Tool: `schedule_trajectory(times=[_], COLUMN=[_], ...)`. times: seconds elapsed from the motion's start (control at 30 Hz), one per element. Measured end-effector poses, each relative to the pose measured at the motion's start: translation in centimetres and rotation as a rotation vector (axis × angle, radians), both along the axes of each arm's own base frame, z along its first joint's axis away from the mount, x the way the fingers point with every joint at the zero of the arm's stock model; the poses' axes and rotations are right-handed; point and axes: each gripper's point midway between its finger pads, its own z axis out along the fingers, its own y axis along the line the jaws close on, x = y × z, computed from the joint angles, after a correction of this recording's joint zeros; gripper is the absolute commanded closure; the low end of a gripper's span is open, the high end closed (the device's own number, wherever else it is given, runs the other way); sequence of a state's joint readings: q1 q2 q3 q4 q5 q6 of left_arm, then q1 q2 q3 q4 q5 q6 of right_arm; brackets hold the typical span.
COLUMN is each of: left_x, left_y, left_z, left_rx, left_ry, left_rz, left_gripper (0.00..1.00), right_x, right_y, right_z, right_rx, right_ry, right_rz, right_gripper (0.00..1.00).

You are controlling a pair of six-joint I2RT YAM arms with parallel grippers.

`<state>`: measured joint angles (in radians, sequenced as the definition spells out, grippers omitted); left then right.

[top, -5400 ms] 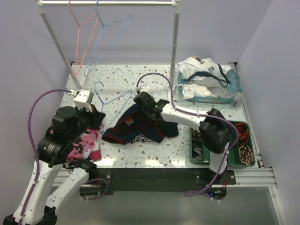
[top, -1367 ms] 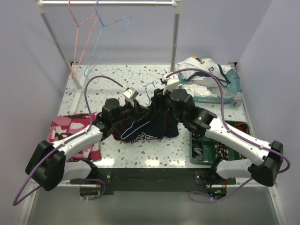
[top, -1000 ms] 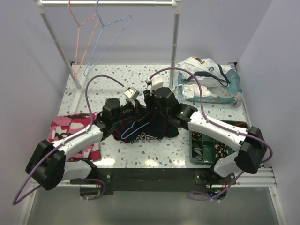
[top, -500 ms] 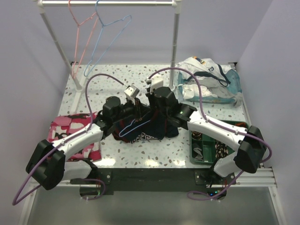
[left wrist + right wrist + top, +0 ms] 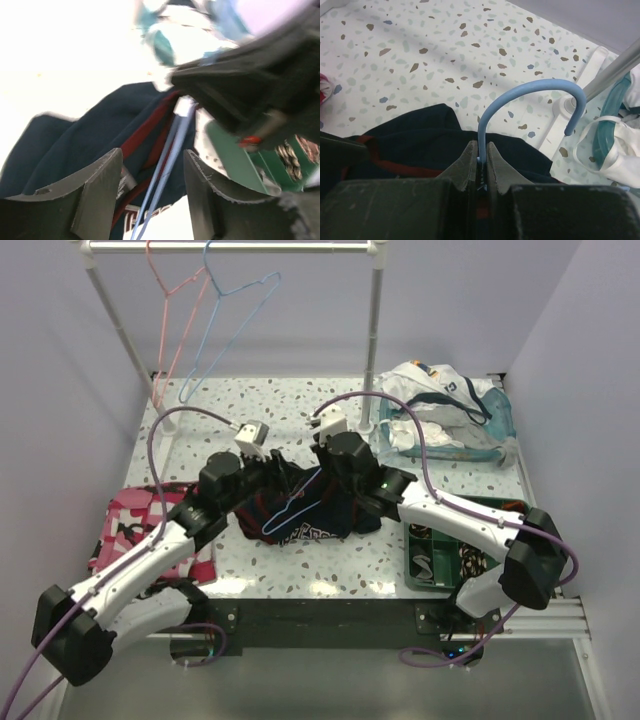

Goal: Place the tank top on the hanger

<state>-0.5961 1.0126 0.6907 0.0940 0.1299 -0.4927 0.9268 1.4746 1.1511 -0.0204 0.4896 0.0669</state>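
Note:
The navy tank top with dark red trim and white lettering lies bunched at the table's middle. The light blue wire hanger lies tilted over it, hook end up. My right gripper is shut on the hanger's neck, just below the curved hook, with the tank top under it. My left gripper is open over the top's left side. In the left wrist view the hanger's two wires run between its fingers without touching them, above the tank top.
A clothes rail at the back holds a pink hanger and another blue one. Camouflage cloth lies at the left. A clear bin of white garments is back right. A green tray is on the right.
My left arm has drawn back to the left, its wrist now farther from the right gripper. The right gripper still holds the hanger neck, and the hanger's lower end shifted slightly left.

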Motion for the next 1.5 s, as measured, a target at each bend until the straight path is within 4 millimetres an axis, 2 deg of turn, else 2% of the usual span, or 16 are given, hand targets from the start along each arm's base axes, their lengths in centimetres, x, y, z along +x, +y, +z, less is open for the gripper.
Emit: schedule_trajectory(times=[0.03,0.17,0.27,0.33,0.4,0.53,0.63,0.87,1.07,1.5], left_x=[-0.1,0.0,0.4,0.6,0.7,0.7,0.7,2.4,2.2,1.3], left_y=[1.0,6.0,9.7,11.3,12.0,12.2,12.4,11.5,9.8,10.8], left_z=[-0.1,-2.0,-4.6,-6.6,-8.7,-12.2,-13.6,-13.5,-14.0,-15.1], left_rx=[0.0,0.011,0.023,0.048,0.091,0.174,0.218,0.245,0.295,0.361], left_ry=[0.031,0.196,0.326,0.408,0.488,0.619,0.67,0.679,0.685,0.693], left_rz=[0.055,0.331,0.507,0.589,0.638,0.685,0.705,0.729,0.73,0.815], left_gripper=[0.51,0.53,0.54,0.55,0.57,0.57,0.57,0.58,0.63,0.66], right_x=[0.0,0.0,0.1,0.0,0.0,-0.1,-0.1,-0.1,-0.1,-0.2], right_y=[0.0,0.1,0.0,0.1,0.1,0.0,0.0,-0.2,-0.5,-0.6], right_z=[0.1,0.2,0.0,0.0,0.1,0.1,0.1,-0.5,-0.8,-1.3], right_rx=[0.0,-0.004,-0.016,-0.021,-0.024,-0.028,-0.027,-0.036,-0.043,-0.054], right_ry=[-0.003,-0.016,-0.02,-0.024,-0.026,-0.033,-0.035,-0.032,-0.033,-0.029], right_rz=[-0.001,-0.014,-0.022,-0.023,-0.025,-0.031,-0.033,-0.04,-0.052,-0.051], right_gripper=[1.0,1.0,1.0,1.0,1.0,1.0,1.0,1.0,1.0,1.0])
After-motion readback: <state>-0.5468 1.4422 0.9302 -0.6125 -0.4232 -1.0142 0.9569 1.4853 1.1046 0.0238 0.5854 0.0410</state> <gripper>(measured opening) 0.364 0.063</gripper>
